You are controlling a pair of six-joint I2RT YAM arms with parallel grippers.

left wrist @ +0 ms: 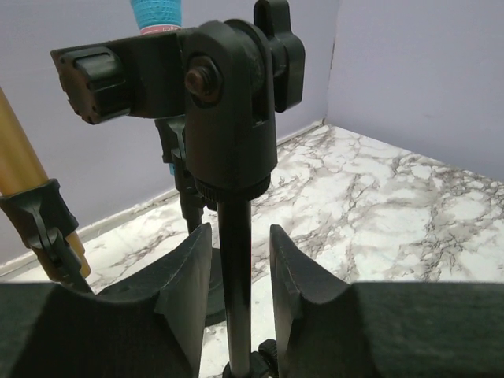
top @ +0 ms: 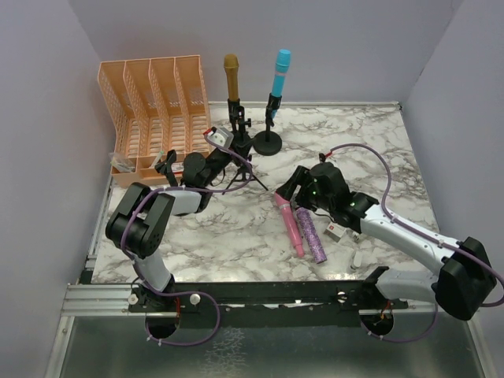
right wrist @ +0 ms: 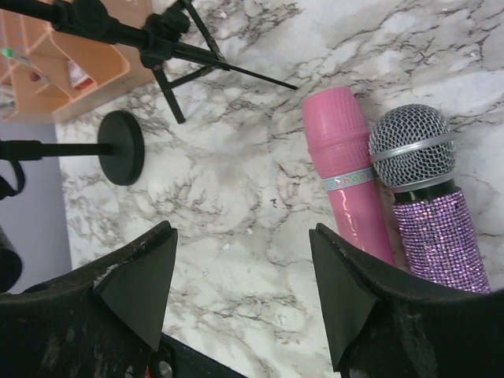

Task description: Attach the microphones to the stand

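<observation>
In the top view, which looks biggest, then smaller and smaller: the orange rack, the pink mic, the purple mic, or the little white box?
1. orange rack, clearly the biggest.
2. pink mic and purple mic: too alike to rank, though the pink one may be slightly longer.
3. white box, the smallest.

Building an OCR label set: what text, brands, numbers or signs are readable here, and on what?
"Sho...", rest blurred, uncertain: pale band on the pink microphone, right wrist view.
Faint print on the blue microphone's pink band: too small to read.
Red marking on the small white-and-red box: too small to read.
No other text visible.
</observation>
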